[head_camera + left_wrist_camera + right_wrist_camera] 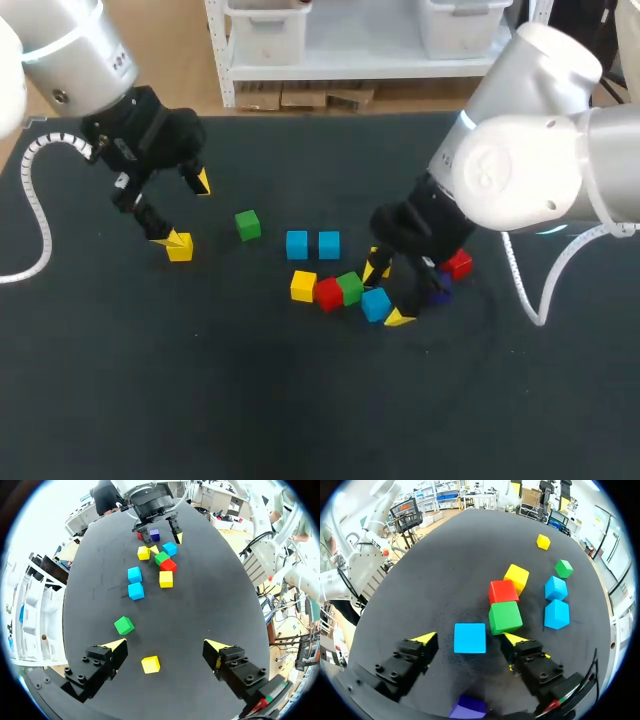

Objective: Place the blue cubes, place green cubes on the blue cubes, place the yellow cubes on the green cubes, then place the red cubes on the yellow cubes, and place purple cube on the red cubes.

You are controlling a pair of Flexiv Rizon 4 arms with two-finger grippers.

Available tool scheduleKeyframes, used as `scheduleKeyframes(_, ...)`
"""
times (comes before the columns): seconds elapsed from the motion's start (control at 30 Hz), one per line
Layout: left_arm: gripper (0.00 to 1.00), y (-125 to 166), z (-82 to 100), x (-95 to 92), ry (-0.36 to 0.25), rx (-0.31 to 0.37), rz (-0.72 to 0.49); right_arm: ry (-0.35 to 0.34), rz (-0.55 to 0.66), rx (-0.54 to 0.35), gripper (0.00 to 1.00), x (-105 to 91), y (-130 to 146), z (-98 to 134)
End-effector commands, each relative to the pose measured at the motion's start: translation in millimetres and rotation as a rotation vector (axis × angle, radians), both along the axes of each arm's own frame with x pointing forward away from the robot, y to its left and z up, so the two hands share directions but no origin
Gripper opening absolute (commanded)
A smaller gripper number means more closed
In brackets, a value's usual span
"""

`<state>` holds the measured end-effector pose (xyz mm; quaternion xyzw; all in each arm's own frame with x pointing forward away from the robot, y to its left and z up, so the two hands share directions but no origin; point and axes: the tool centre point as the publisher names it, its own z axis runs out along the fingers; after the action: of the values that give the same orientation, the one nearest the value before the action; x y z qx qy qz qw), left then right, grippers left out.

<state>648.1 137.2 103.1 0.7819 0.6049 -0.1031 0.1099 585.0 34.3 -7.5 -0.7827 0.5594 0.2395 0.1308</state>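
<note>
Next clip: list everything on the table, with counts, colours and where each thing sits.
blue cubes: three, blue; two side by side mid-table, one between the right claw's open fingers.
green cubes: two, green; one alone, one in the cluster.
yellow cubes: three, yellow; one between the left claw's fingers, one in the cluster, one beside the right claw.
red cubes: two, red; cluster, and by the right arm.
purple cube: one, purple; behind the right claw.
table: one, black.
left claw: open.
right claw: open.

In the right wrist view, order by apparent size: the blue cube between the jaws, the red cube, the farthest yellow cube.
1. blue cube
2. red cube
3. farthest yellow cube
Nearness to the camera likely causes these differences.
</note>
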Motion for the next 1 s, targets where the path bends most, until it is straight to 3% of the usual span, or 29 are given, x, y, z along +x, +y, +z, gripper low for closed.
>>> scheduleKeyframes(0.03,1.00,1,-0.2,0.8,0.001,-0.001,-0.002,-0.011,-0.007,-0.006,0.46,-2.4,-3,5)
scheduleKeyframes(0.1,1.00,1,-0.2,0.8,0.001,-0.001,-0.002,-0.013,-0.011,-0.007,0.40,-2.6,-4,5)
scheduleKeyframes(0.17,1.00,1,-0.2,0.8,0.001,-0.001,-0.002,-0.013,-0.013,-0.007,0.42,-2.6,-5,5)
scheduleKeyframes(0.33,1.00,1,-0.2,0.8,0.001,-0.001,-0.002,-0.013,-0.017,-0.004,0.25,-3.1,-5,4)
scheduleKeyframes(0.43,1.00,1,-0.2,0.8,0.001,-0.001,-0.002,-0.010,-0.016,-0.001,0.23,-3.7,-4,2)
scheduleKeyframes(0.53,1.00,1,-0.2,0.8,0.001,-0.001,-0.002,-0.002,-0.018,0.002,0.00,-4.2,-4,2)
scheduleKeyframes(0.8,1.00,1,-0.2,0.8,0.001,-0.001,-0.002,0.007,-0.048,-0.003,0.00,-7.0,-13,24)
scheduleKeyframes(1.0,1.00,1,-0.2,0.8,0.001,-0.001,-0.002,0.018,-0.121,-0.001,0.00,6.5,-21,49)
